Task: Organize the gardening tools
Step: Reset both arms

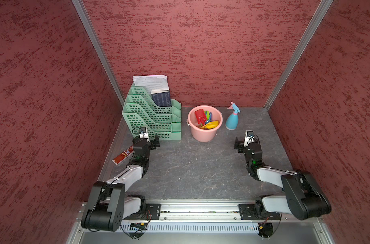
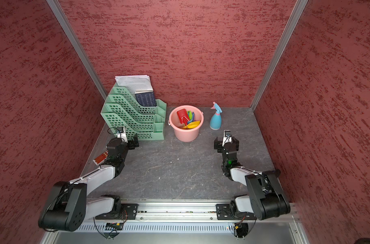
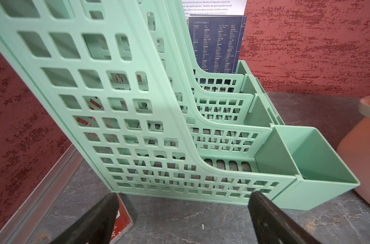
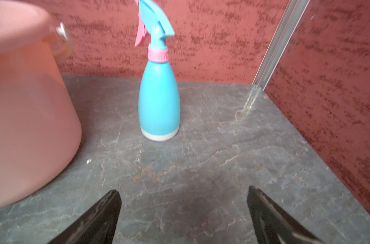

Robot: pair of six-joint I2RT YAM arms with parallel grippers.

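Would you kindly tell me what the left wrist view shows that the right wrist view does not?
Only the left wrist view: the green file rack holding a dark blue book and printed sheets, plus a red packet on the table. Only the right wrist view: the light-blue spray bottle, standing upright. Both: the pink bucket, the grey table, the red walls, and an open, empty pincer: the left pincer and the right pincer respectively.
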